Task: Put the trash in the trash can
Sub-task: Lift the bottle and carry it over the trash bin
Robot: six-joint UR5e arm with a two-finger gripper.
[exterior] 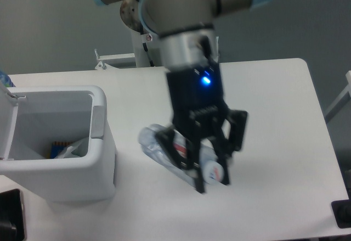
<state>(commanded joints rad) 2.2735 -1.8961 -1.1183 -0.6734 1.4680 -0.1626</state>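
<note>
Clear plastic bottle (164,152) between the tool (208,161) fingers.

We see even, cool overhead light that leaves the white tabletop (274,120) bright and slightly washed out. Soft shadows sit under the trash can (60,142) and the bottle (181,153). 1 blue LED glows on the gripper (211,167). The whole picture is soft, and the arm (181,10) is blurred.
</note>
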